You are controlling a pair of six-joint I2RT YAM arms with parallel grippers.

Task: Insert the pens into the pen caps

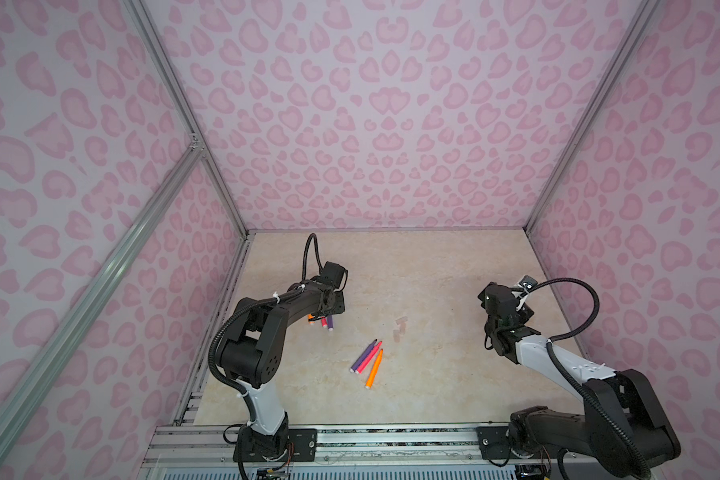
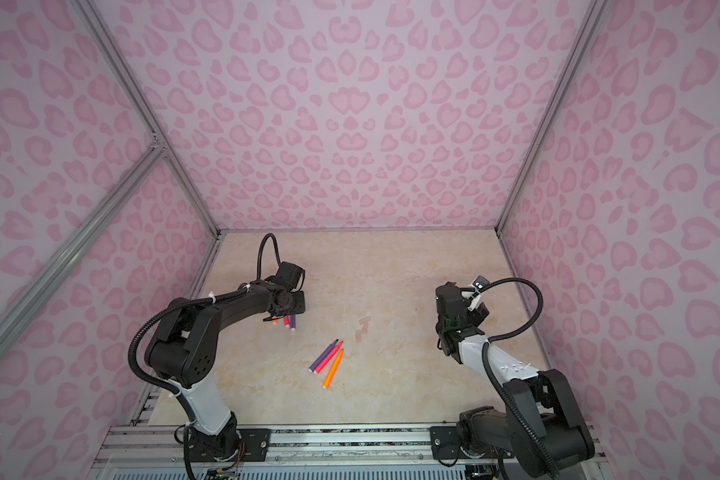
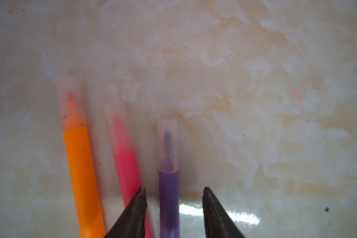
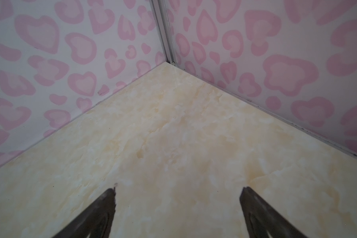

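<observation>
Left gripper is seen parted around capped purple pen, right gripper wide, empty; capped pink pen possibly touched, could be dragged on withdrawal.

We noted both top views high above the near edge of the table, looking steeply down, sharing the whole table. Left wrist view sat close over three capped pens. Right wrist view faced the far right corner.

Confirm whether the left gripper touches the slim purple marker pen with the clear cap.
Apart. Left wrist view: left gripper straddles the purple pen, table showing between pen and each jaw.
</observation>
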